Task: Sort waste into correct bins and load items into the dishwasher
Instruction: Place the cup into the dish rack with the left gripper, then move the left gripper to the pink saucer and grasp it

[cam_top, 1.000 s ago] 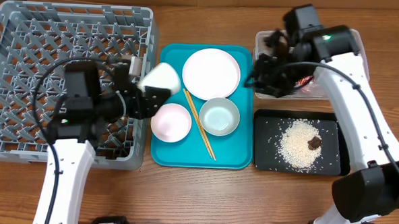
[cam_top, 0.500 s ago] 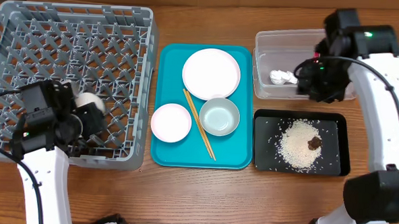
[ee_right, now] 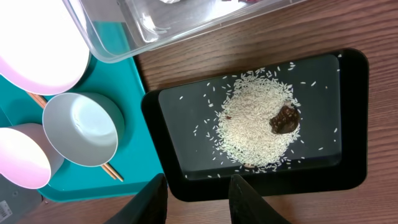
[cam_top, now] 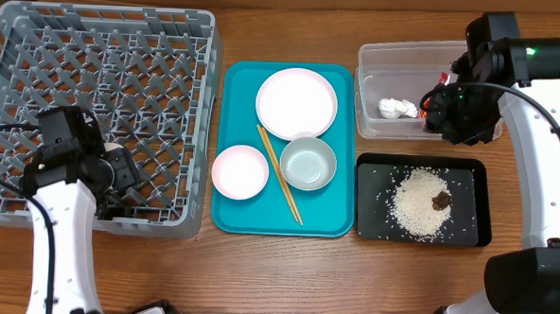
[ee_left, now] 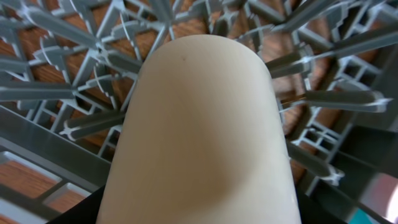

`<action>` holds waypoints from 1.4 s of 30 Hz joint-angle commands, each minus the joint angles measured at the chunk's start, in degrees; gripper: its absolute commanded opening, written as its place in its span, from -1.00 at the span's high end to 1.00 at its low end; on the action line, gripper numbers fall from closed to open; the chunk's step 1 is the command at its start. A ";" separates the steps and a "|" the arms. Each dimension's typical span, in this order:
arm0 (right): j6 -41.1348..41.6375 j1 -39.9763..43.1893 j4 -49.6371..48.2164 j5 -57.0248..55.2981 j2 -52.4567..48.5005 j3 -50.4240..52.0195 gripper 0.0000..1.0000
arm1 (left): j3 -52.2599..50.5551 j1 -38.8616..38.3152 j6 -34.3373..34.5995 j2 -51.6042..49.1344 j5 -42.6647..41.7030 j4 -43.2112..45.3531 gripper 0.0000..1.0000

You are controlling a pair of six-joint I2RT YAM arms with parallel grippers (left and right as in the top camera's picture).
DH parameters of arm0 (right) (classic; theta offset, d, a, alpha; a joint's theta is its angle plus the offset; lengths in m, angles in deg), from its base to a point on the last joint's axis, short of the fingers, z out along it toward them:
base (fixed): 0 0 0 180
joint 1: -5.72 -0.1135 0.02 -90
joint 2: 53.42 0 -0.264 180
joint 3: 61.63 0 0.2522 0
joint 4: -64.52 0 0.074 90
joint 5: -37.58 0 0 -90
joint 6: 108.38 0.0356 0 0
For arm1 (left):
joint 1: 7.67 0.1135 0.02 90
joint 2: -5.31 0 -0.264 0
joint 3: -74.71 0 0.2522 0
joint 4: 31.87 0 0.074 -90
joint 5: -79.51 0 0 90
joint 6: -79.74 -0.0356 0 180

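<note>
Grey dish rack (cam_top: 105, 36) fills the table's left; the teal tray (cam_top: 225, 211) beside it carries the white plate (cam_top: 297, 103), grey-green bowl (cam_top: 308, 165), pink bowl (cam_top: 240, 170) and chopsticks (cam_top: 279, 173). The clear tub (cam_top: 388, 75) holds the tissue (cam_top: 396, 108), and the right gripper (ee_right: 198, 186) hangs over its right end, fingers parted and empty. The black tray (cam_top: 367, 227) holds rice (cam_top: 415, 205) and a brown lump (cam_top: 441, 199). The left gripper (cam_top: 123, 167) clasps the small white cup (ee_left: 199, 124) low over the rack's front pegs (contact unclear).

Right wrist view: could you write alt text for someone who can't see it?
A black tray holds a pile of white rice with a dark lump on it, above the open, empty right gripper. A clear tub sits at the top; at left, a teal tray carries a grey-green bowl, pink bowl and plate.
</note>
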 commanded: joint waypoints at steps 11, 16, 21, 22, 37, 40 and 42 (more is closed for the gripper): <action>-0.17 -0.09 0.09 -0.52 1.27 -0.81 0.31 | 2.10 0.26 1.18 -3.34 -1.05 1.99 -1.00; -0.20 -0.09 0.59 -0.55 1.27 -0.81 0.31 | 5.16 0.11 1.14 -2.54 -9.57 1.16 -1.00; -0.15 -0.09 1.55 -0.57 1.27 -0.81 0.33 | 7.50 -2.97 0.52 0.33 -16.96 1.81 -1.00; -0.07 -0.09 1.60 -0.66 1.27 -0.81 0.33 | 7.58 -4.37 0.28 1.03 -17.40 2.14 -1.00; 6.10 10.49 1.51 -0.63 3.58 -0.81 0.11 | 7.26 -35.69 -2.93 -2.60 -14.08 1.49 -1.00; 6.08 13.55 1.95 1.09 3.58 -0.81 -0.35 | 7.23 -39.04 -2.91 -5.46 -13.55 1.46 -1.00; 6.08 15.15 2.32 1.90 3.58 -0.81 -0.52 | 7.23 -40.41 -2.91 -7.72 -13.49 1.46 -1.00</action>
